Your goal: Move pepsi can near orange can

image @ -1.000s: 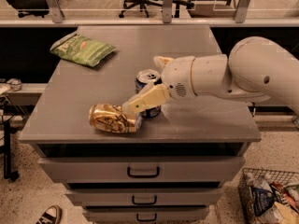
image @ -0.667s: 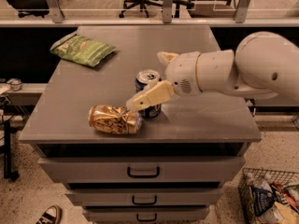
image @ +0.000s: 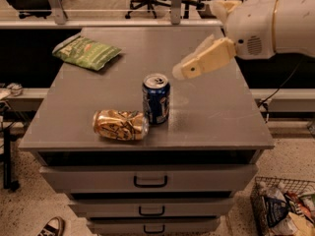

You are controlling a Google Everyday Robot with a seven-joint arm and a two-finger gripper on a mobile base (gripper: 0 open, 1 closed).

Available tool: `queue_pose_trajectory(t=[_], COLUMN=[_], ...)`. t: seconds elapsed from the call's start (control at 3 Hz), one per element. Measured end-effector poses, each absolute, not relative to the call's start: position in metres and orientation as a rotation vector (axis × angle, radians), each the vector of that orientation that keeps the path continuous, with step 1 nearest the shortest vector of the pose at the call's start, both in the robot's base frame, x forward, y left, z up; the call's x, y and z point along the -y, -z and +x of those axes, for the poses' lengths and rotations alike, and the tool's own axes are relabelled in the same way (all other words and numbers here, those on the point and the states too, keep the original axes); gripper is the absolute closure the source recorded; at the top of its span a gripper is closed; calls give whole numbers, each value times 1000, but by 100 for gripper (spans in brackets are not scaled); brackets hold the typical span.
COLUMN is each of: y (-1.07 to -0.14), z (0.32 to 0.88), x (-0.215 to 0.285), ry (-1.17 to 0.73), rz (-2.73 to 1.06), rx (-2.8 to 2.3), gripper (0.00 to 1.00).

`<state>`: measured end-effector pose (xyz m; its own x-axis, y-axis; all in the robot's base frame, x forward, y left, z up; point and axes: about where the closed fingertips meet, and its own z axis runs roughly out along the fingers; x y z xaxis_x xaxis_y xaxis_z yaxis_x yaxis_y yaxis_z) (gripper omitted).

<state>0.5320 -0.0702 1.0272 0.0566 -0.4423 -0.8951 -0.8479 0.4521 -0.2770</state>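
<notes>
The pepsi can (image: pixel 156 98), dark blue with a silver top, stands upright near the front middle of the grey cabinet top (image: pixel 211 112). The orange can (image: pixel 120 124), gold-orange and dented, lies on its side just left of it, almost touching. My gripper (image: pixel 180 71) hangs in the air above and to the right of the pepsi can, apart from it. It is open and holds nothing.
A green snack bag (image: pixel 87 52) lies at the back left of the cabinet top. Drawers with handles (image: pixel 150 182) are below the front edge. A wire basket of rubbish (image: pixel 285 208) stands on the floor at the right. Office chairs stand behind.
My gripper was down at the pepsi can beside the orange can. It has pulled up and to the right. The pepsi can stays upright next to the orange can.
</notes>
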Motion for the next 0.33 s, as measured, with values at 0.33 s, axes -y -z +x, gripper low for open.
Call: queue_pose_trajectory(t=[0.33], y=[-1065], z=[531], x=[114], ry=[-306], rz=[-1128], rx=[-1593], gripper=[0])
